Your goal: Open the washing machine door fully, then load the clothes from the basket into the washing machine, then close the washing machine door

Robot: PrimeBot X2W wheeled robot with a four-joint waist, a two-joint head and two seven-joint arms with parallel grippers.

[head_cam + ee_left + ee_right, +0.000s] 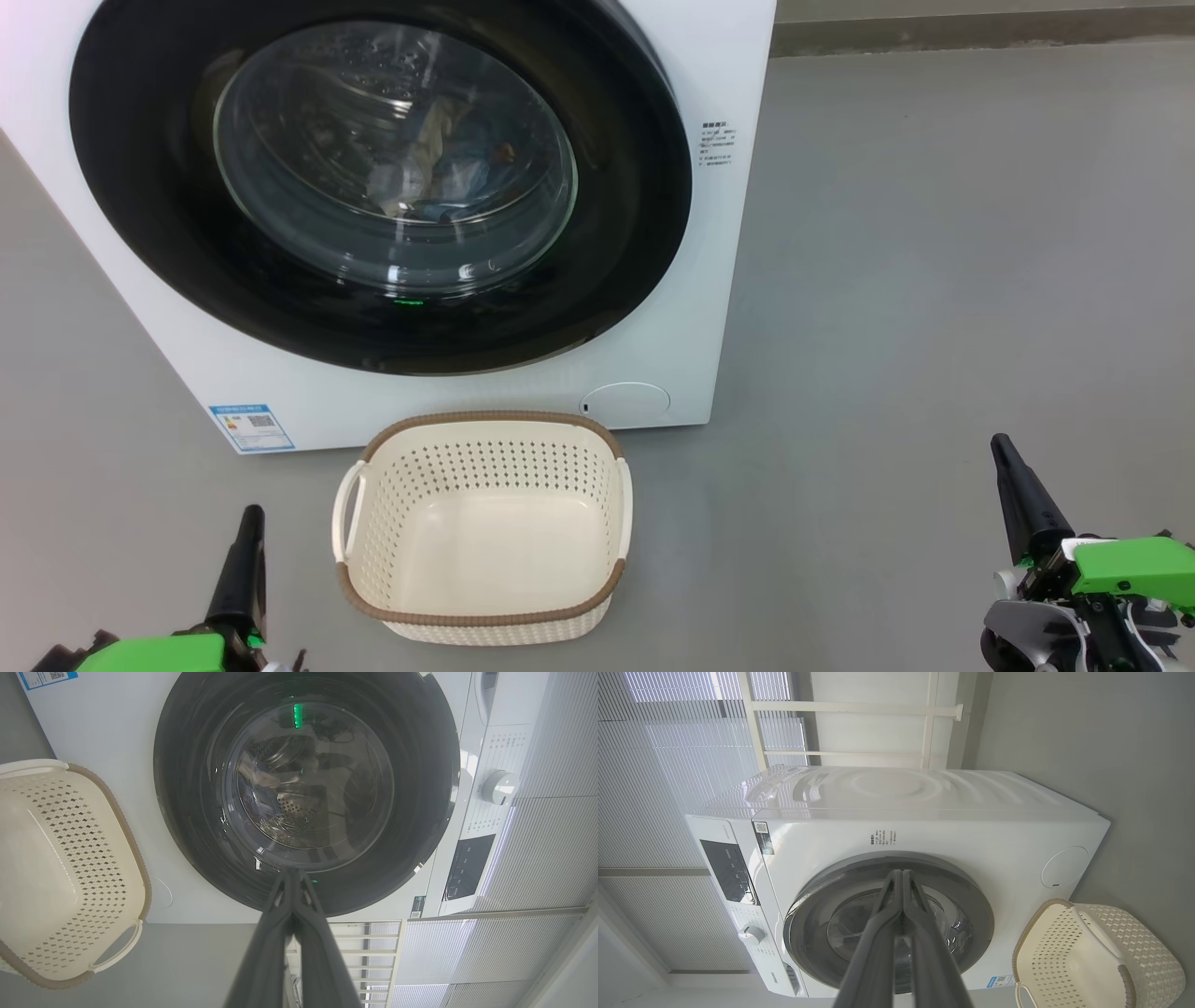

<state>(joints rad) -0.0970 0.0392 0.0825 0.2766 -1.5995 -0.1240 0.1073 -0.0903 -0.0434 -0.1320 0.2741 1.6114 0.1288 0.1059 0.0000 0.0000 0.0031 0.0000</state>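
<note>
1. Left gripper point(250, 515) and right gripper point(1002, 446): fingers pressed together, holding nothing, low and well apart from the machine.
2. Basket point(485, 417) sits between them, bare inside.
3. Clothes point(439, 154) lie in the drum behind the washing machine door point(149, 233), which looks flush on the washing machine point(728, 280).
4. Closing looks done. If the latch is doubtful, press the black ring with closed tips, not the glass.

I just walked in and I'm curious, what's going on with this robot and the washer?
Nothing is being handled right now. The washing machine door is shut, with the clothes visible inside through its glass. The basket sits empty on the floor in front of the washing machine. The left end effector and right end effector are both shut, holding nothing, either side of the basket. The loading job looks done.
</note>
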